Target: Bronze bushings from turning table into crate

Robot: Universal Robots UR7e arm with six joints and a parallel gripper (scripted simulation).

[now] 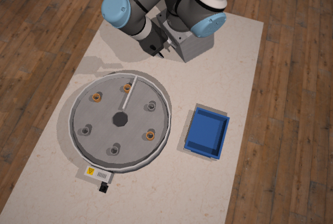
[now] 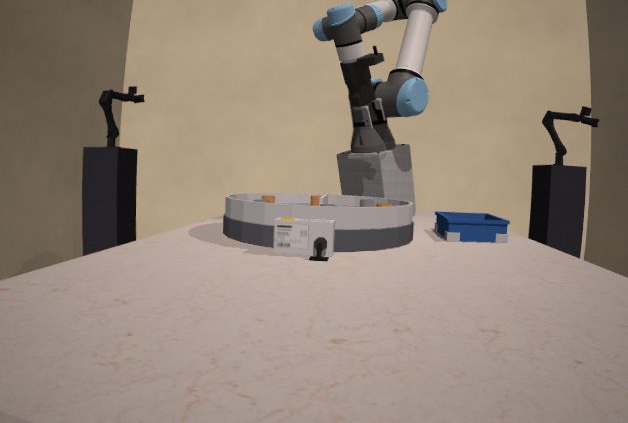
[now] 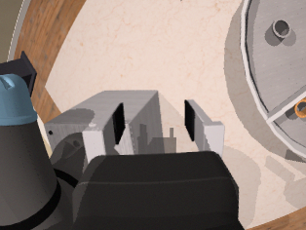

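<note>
The round grey turning table point(image 1: 120, 121) carries three bronze bushings, one at the far left point(image 1: 96, 97), one at the far middle beside the white divider bar point(image 1: 127, 88), and one at the near right point(image 1: 149, 135). Three steel bushings stand on it, at the right point(image 1: 151, 106), the left point(image 1: 85, 131) and the near side point(image 1: 114, 150). The blue crate point(image 1: 207, 132) is empty, to the right of the table. My gripper point(image 1: 164, 50) is open and empty, high up near the arm's base, well behind the table. In the wrist view its fingers stand wide apart over the grey pedestal.
The grey pedestal point(image 1: 185, 41) of the arm stands behind the table and crate. A white control box with a warning label point(image 1: 96, 174) sits at the turning table's near edge. Two black camera stands point(image 2: 109, 194) point(image 2: 557, 204) flank the marble top.
</note>
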